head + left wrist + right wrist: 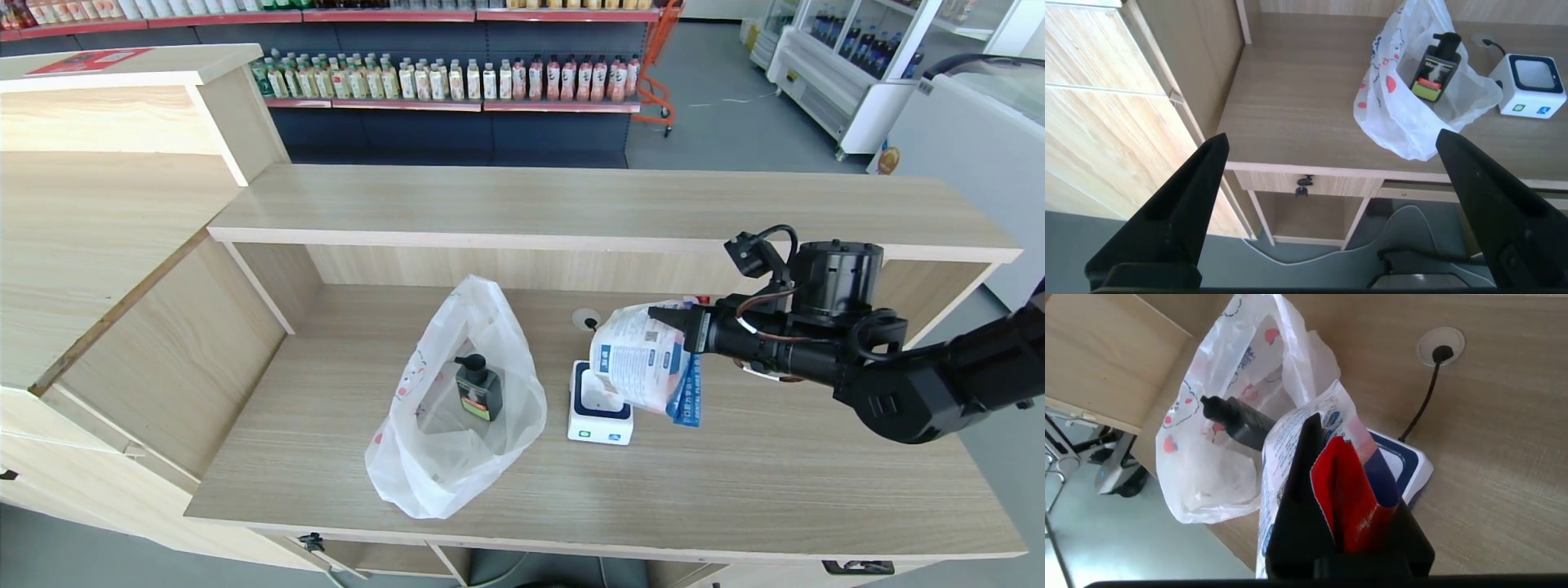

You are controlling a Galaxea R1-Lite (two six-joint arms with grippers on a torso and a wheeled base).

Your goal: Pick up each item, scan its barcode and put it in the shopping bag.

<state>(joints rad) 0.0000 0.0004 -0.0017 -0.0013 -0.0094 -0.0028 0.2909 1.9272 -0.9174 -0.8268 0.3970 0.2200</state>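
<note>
Packet [637, 363] clamped in right jaws, scanner [600, 426] just beneath them; turn its coded side squarely down to it, hold steady — left jaws gape empty.

The right arm [906, 371] stretches level from the right, its gripper [665, 317] clamped on a white packet [637, 363] just right of the bag [408, 461]. The left gripper [1331, 143] hangs spread wide, well apart from that bag.

One shopping bag [406, 461], one pump bottle [478, 390], one scanner [600, 426], one pouch [635, 359].
</note>
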